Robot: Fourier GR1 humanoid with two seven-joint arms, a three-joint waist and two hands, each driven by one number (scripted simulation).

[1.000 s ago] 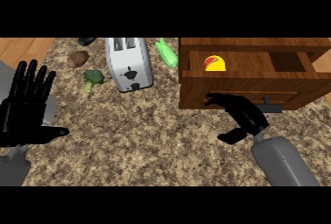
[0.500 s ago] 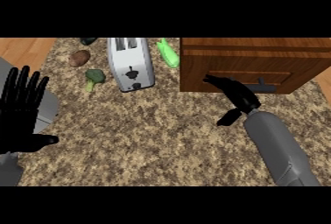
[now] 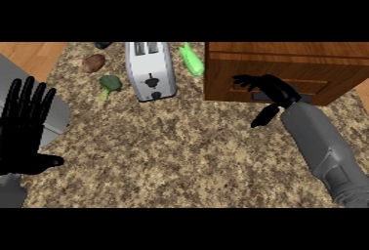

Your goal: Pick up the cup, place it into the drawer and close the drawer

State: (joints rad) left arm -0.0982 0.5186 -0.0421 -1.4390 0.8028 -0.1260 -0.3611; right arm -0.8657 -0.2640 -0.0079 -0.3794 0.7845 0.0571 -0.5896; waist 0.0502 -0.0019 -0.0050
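So from the head view, the wooden drawer unit [image 3: 284, 68] sits at the top right of the speckled desk [image 3: 187, 146], and its drawer [image 3: 288, 85] looks pushed in flush with the front. The cup isn't visible anywhere, so I can't say where it is from this view. The right hand [image 3: 270, 90] is right up against the drawer front, fingers spread and fairly straight toward the wood, thumb hanging down toward the desk, not wrapped around anything, with the grey forearm [image 3: 324, 146] running off to the lower right. The left hand [image 3: 27, 127] is parked at the left edge, wide open with fingers pointing up, holding nothing. Part of it sits over a grey rounded thing [image 3: 54, 114] at the desk's left side. Top middle there's a silver toaster [image 3: 150, 71], with a green pepper-ish vegetable [image 3: 191, 61] just to its right, a piece of broccoli [image 3: 109, 84] just to its left, and a brown potato [image 3: 93, 63] a bit above that.
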